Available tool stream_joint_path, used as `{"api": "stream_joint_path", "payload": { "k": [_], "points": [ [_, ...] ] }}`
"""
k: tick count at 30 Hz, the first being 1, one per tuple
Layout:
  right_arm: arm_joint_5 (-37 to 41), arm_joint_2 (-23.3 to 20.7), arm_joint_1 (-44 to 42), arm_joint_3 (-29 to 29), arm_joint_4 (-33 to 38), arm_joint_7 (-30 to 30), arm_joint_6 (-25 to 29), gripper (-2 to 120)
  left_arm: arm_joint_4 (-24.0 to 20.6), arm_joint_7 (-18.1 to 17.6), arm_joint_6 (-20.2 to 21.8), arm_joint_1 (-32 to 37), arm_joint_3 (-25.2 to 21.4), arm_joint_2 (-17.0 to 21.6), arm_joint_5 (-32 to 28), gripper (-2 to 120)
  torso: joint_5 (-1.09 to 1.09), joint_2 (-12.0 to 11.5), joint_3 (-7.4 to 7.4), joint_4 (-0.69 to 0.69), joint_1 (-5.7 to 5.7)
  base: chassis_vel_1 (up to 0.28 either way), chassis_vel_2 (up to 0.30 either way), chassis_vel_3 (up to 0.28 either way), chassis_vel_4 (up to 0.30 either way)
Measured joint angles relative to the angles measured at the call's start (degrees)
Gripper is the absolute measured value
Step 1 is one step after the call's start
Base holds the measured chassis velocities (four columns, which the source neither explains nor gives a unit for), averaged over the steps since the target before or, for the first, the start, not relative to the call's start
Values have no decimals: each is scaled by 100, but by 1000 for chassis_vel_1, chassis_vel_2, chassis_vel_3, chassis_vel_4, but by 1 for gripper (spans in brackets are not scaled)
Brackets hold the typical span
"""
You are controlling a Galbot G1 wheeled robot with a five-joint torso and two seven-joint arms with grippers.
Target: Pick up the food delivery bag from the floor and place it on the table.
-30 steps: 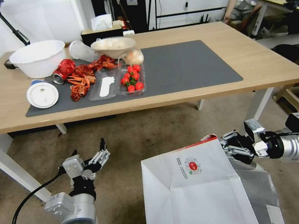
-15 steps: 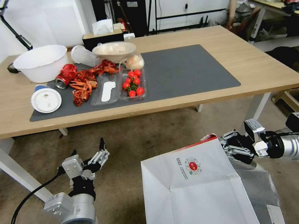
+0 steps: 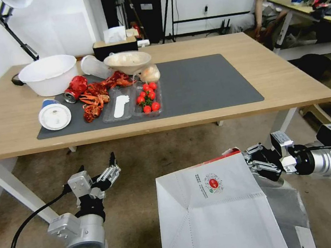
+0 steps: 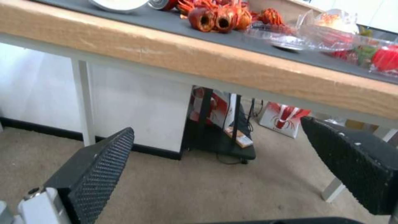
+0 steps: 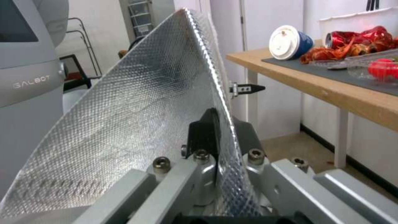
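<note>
The food delivery bag [image 3: 219, 209], white with a red edge and a small round logo, is low in the head view, in front of the table [image 3: 288, 82]. Its base runs off the picture's lower edge. My right gripper [image 3: 259, 164] is shut on the bag's upper right rim. In the right wrist view the fingers [image 5: 209, 127] pinch the silver foil wall [image 5: 136, 102]. My left gripper [image 3: 99, 168] hovers open and empty over the carpeted floor [image 3: 146, 162], left of the bag. Its pads [image 4: 104, 168] stand wide apart below the table edge [image 4: 248, 71].
The dark mat's [image 3: 208, 79] left half holds crayfish [image 3: 94, 96], a crushed can [image 3: 74, 88], a lidded cup [image 3: 54, 116], a tomato tray [image 3: 148, 98] and a beige bowl [image 3: 127, 60]. Its right half is bare. White table legs [image 3: 5, 190] flank the floor space.
The table and room have slid down in the head view, so the camera has moved. Both arms and the bag keep their places in the picture.
</note>
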Motion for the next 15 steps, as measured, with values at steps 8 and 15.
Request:
{"api": "stream_joint_path", "payload": {
  "k": [8, 15],
  "points": [
    [-3, 5, -21, 19, 28, 0, 0, 0, -27, 0, -5, 33, 6, -13, 7, 100, 0, 194, 114, 0, 81, 0, 0, 0, 0],
    [-3, -10, -43, 41, 55, -1, 0, 0, -56, -1, -6, 38, 2, -11, 7, 100, 0, 345, 205, 0, 141, 0, 0, 0, 0]
  ]
}}
